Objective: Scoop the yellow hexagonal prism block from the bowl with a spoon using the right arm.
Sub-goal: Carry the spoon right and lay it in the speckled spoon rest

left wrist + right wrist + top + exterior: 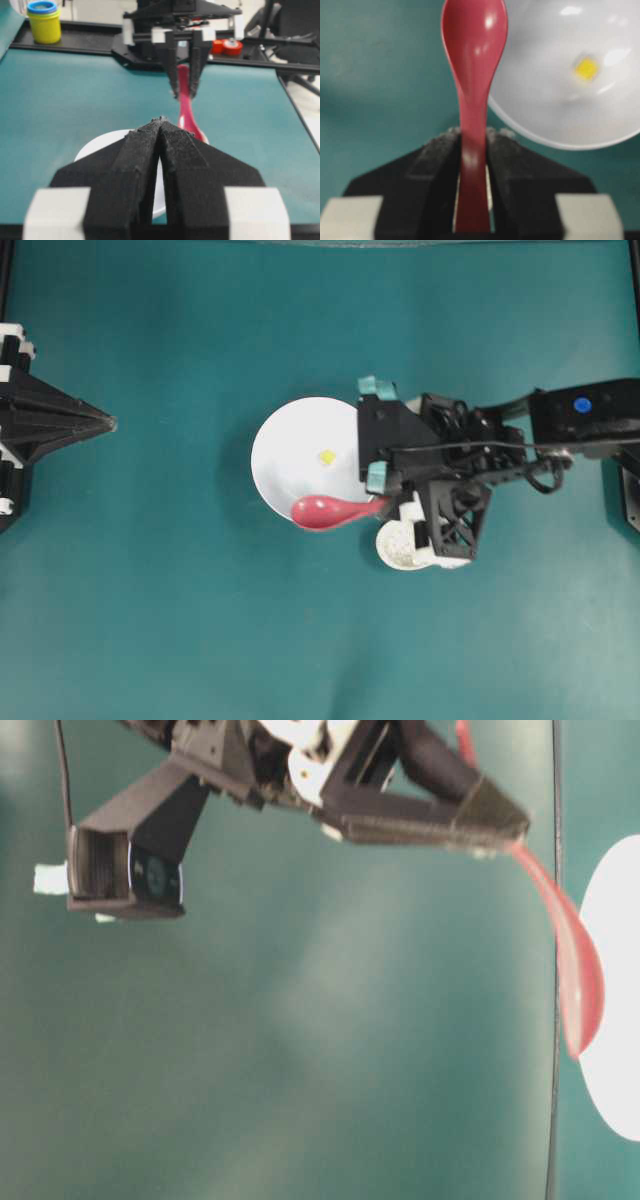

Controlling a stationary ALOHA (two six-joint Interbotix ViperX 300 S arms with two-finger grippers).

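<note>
- While the right gripper (472, 150) clamps the spoon (472, 65) by its handle, jaws part-closed with a pad tight against each side, the scoop sticks straight out ahead of the fingers, hollow side up. Held far back like this, likely for reach into the dish without the fingers entering it.
- Bowl (300, 455) sits ahead of that gripper and off to one side of the spoon's line; in the wrist view the scoop lies beside the rim, its tip at or just over the edge. Overhead, the scoop crosses the rim nearest the small speckled rest (398, 543).
- Yellow hexagonal prism block (586, 68) lies loose near the bowl's middle, apart from the scoop and not yet touched. It is far smaller than the scoop, so it should fit easily.
- Judgement: carry still under way, scooping not begun. Next move wants the scoop carried away from the bowl to the small speckled rest.
- Risk: glossy bowl, light block; a shallow push may skate it away.
- Left gripper (160, 125): pads pressed together, holding nothing, parked well away from the bowl.
</note>
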